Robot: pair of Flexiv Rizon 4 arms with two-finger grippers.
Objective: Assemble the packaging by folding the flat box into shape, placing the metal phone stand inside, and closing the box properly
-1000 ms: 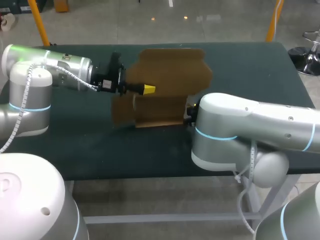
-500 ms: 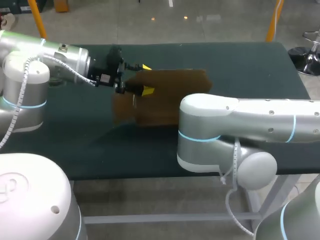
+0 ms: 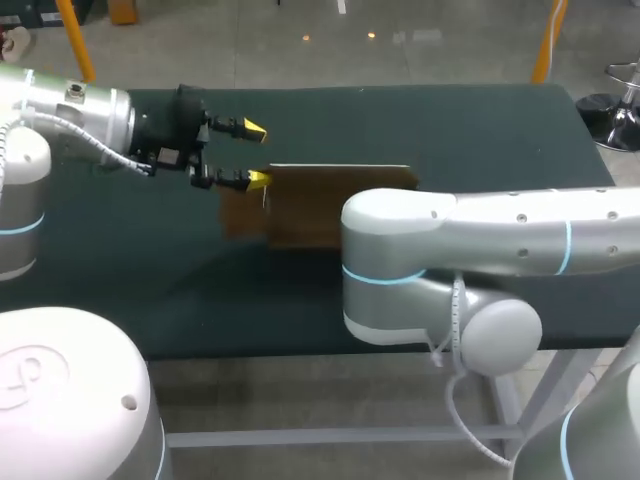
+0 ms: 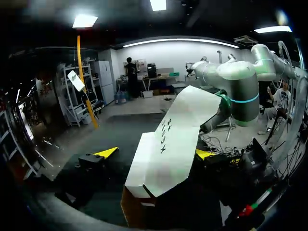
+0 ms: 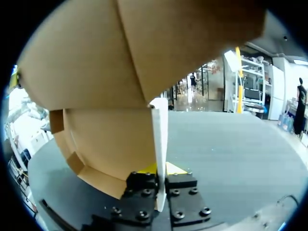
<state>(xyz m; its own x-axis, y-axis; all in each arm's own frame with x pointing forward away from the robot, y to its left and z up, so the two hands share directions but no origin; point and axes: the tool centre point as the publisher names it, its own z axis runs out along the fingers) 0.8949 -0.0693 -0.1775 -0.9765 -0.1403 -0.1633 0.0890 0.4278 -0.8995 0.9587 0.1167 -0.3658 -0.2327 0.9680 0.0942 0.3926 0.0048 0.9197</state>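
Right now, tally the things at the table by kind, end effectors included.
cardboard box: 1
end effectors: 2 (left end effector, right end effector)
Total: 3

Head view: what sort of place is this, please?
Probably a robotics lab or workshop: a left arm and a right arm are at a dark green table, with a brown cardboard box between them.

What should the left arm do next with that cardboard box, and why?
Probably draw the left pincer further back, away from the box. Its fingers stand open and empty at the box's left end. The right pincer is clamped on a panel edge, steadying it, and the flaps are not yet folded shut.
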